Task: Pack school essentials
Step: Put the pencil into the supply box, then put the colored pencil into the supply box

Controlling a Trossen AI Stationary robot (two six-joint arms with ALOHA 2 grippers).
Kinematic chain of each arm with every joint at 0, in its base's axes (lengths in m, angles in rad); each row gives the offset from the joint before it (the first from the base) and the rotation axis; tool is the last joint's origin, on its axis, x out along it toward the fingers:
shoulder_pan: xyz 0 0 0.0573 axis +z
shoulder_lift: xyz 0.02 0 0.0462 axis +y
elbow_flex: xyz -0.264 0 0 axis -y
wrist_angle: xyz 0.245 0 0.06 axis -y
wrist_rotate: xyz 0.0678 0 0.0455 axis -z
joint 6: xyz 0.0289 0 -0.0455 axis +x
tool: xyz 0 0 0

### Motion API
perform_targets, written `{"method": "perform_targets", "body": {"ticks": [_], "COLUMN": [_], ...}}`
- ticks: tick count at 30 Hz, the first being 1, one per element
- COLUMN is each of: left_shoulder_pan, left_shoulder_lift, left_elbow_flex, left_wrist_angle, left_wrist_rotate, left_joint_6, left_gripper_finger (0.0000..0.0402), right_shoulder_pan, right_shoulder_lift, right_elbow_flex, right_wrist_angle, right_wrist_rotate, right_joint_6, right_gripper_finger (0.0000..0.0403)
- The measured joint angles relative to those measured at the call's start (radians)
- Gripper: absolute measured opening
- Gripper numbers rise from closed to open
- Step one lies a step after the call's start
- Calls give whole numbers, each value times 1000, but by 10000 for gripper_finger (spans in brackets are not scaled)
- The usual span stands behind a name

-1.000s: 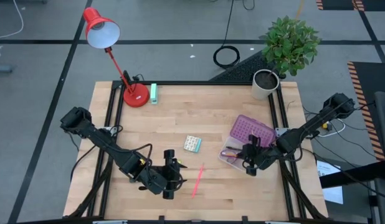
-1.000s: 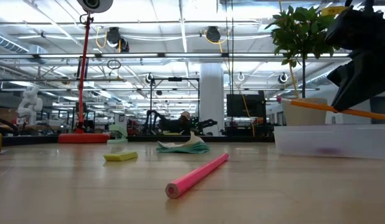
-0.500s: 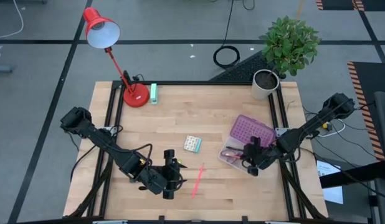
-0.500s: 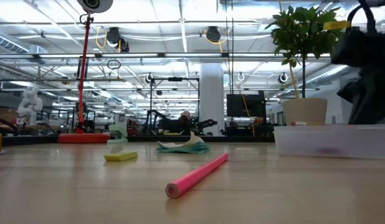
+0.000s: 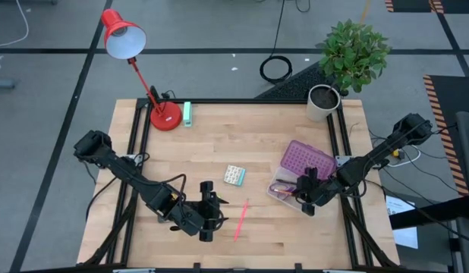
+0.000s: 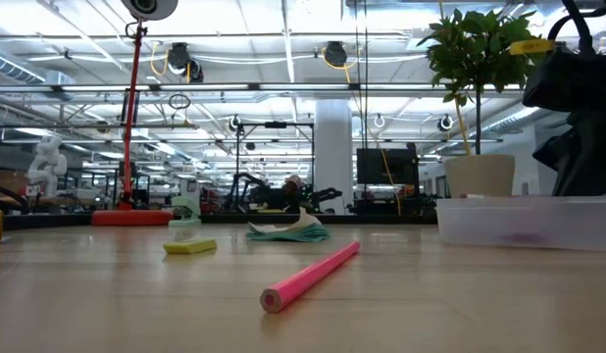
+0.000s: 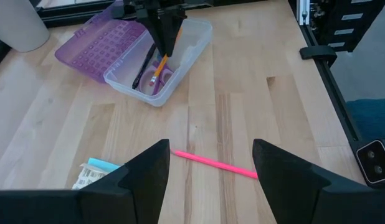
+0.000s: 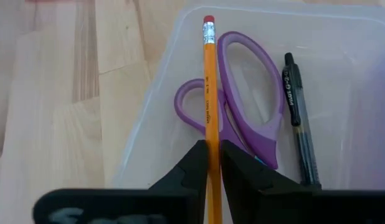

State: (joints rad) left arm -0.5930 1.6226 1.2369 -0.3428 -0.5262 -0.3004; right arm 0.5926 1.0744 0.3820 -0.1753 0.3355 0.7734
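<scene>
An orange pencil [image 8: 209, 93] is in my right gripper [image 8: 209, 163], which is shut on it over the clear box [image 5: 284, 188] with the purple lid [image 5: 306, 158] at the table's right. Purple scissors [image 8: 245, 93] and a black pen [image 8: 299, 121] lie in the box. A pink pencil [image 5: 240, 220] lies flat on the table just beyond my open left gripper [image 7: 211, 149], whose fingers stand apart on the near side of it. The pale patterned pack [image 5: 234, 175] lies at mid-table. A small yellow piece [image 6: 190, 247] shows in the low view. My right gripper pinches the orange pencil's shaft [image 8: 209, 140] between its two fingers, which lie across it. The fingers come from above, and the pencil slants down with its eraser end [image 8: 208, 25] low in the box, over the scissors. Whether that end touches them I cannot tell.
A red desk lamp [image 5: 165, 115] and a mint-green block [image 5: 187, 114] stand at the far left corner. A potted plant [image 5: 324, 101] stands at the far right corner. Bare wood lies between the pack and the far edge.
My right gripper has gone down toward the box with the orange pencil. A second ago the pencil stood out above the box's rim in the low view. Now it has sunk below the rim.
</scene>
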Motion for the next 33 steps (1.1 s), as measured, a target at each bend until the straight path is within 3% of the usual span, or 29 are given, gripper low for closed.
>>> {"method": "perform_targets", "body": {"ticks": [10,26,33], "left_shoulder_pan": [0,-16,-19], "left_shoulder_lift": [0,0,55], "left_elbow_flex": [0,0,1], "left_wrist_angle": [0,3,15], "left_wrist_rotate": [0,-30,-48], "left_joint_6": [0,-33,-46], "left_gripper_finger": [234,234,234], "right_shoulder_pan": [0,0,-16], "right_shoulder_lift": [0,-94,-89], "right_elbow_flex": [0,0,0], "right_wrist_angle": [39,143,310], "right_wrist_rotate": [-35,-22,27], "right_joint_6": [-6,-97,-207], "right_gripper_finger": [83,84,84]}}
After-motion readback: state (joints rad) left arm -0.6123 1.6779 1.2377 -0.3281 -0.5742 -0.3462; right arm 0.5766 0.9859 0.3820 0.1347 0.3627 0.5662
